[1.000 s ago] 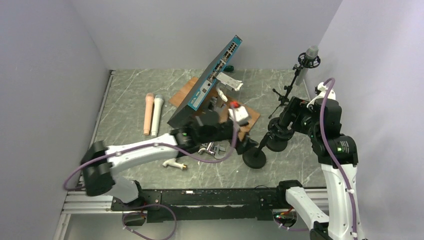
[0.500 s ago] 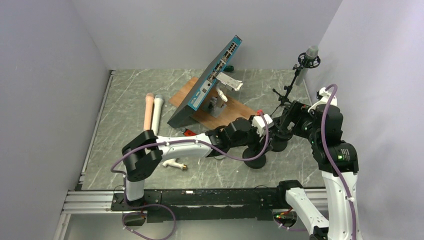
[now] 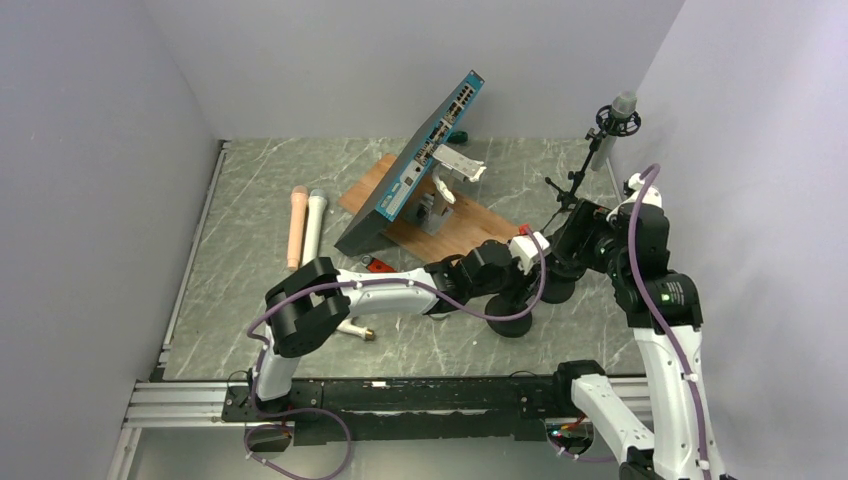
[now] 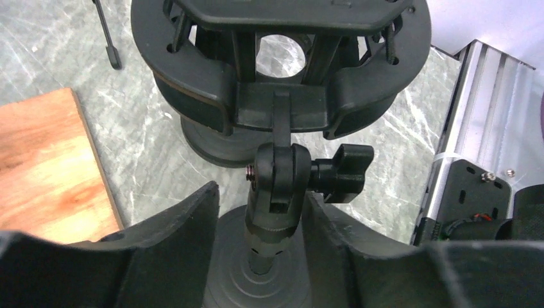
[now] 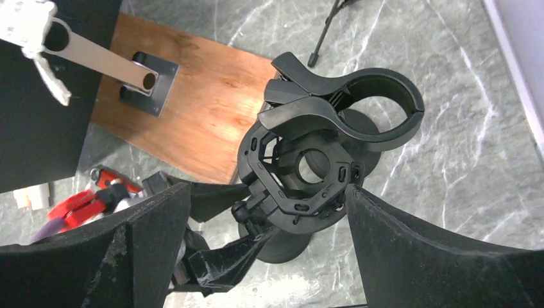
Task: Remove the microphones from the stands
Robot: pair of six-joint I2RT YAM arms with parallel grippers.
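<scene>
Straddling a desk stand's stem [image 4: 272, 186], the left claw [image 4: 263, 196] is sitting apart; the right claw [image 5: 264, 189] is gaping clear of an empty shock mount [image 5: 301, 163]. The microphone [image 3: 622, 106] is perching on the far tripod stand [image 3: 572, 185]: likely rigid, light, best gripped mid-barrel.

table [image 3: 260, 200]: grey, white-veined | board [image 3: 462, 226]: brown wood grain | stand [image 4: 276, 179]: black

Microphone [image 3: 622, 104]: grey-headed, seen clipped upright atop thin tripod stand [image 3: 572, 185], far right corner | Round-base stand [image 3: 510, 322]: black, stood right of centre, topped by ringed shock mount [image 5: 308, 163]
</scene>
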